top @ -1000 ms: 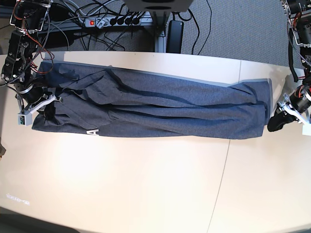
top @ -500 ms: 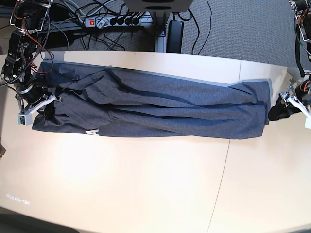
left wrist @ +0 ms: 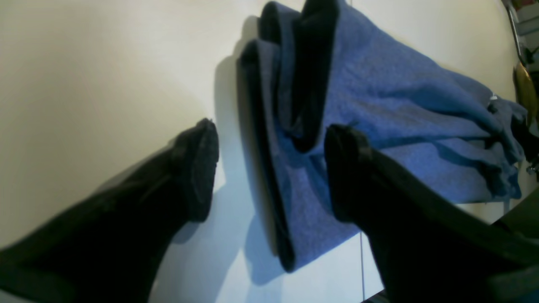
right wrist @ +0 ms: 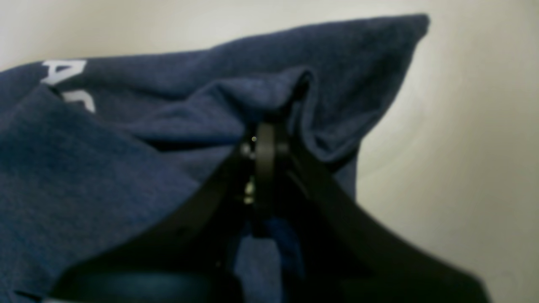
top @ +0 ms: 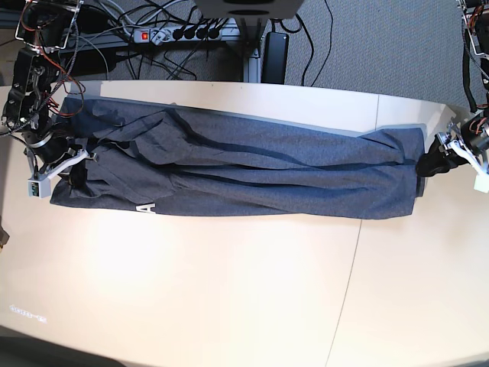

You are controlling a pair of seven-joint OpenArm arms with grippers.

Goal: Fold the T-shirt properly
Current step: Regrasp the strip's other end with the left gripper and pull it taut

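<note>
The dark grey T-shirt (top: 252, 168) lies folded into a long band across the far half of the table, with a bit of white lettering (top: 145, 208) at its near left edge. My right gripper (top: 76, 162) is shut on a pinched fold at the shirt's left end; the right wrist view shows the closed tips (right wrist: 265, 139) buried in the cloth (right wrist: 105, 168). My left gripper (top: 429, 163) is at the shirt's right end. In the left wrist view it (left wrist: 269, 168) is open, its jaws standing either side of the layered edge (left wrist: 379, 105).
The light wooden table (top: 229, 290) has a seam (top: 348, 283) running front to back. Behind its back edge are a power strip (top: 179, 33), loose cables and a black box (top: 275, 50) on grey carpet.
My left gripper has moved toward the table's far side and in to the shirt's right end. The right gripper and the shirt have not moved.
</note>
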